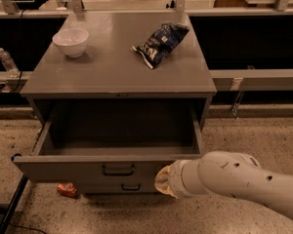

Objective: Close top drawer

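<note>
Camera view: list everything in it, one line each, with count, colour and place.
cabinet: one, grey, centre of the view
top drawer: one, grey with a black handle, pulled out of the cabinet, nothing seen inside
lower drawer front: one in view, grey, beneath the open drawer
bowl: one, white, cabinet top, back left
chip bag: one, dark blue, cabinet top, back right
water bottle: one, clear, on the ledge left of the cabinet
small packet: one, red-orange, on the floor under the drawer's left end
floor: speckled beige
arm: one, white, lower right
gripper: one, at the arm's tan end, against the drawer front's right part
</note>
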Action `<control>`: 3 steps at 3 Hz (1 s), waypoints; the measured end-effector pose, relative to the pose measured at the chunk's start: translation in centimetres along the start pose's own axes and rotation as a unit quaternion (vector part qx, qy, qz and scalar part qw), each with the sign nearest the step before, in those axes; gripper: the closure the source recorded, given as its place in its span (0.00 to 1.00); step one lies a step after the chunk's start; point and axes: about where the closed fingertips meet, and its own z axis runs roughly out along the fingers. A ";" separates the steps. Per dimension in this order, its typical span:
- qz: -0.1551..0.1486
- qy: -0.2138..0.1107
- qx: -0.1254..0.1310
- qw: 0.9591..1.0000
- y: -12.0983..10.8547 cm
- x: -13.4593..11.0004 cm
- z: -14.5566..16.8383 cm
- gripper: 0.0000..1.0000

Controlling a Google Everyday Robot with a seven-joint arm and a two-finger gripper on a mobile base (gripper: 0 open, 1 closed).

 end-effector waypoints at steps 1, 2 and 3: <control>-0.010 0.013 0.024 1.000 -1.4 0.5 0.3 1.00; -0.016 0.036 0.045 0.998 -2.7 1.5 0.4 1.00; -0.016 0.053 0.062 0.997 -4.4 2.7 0.7 1.00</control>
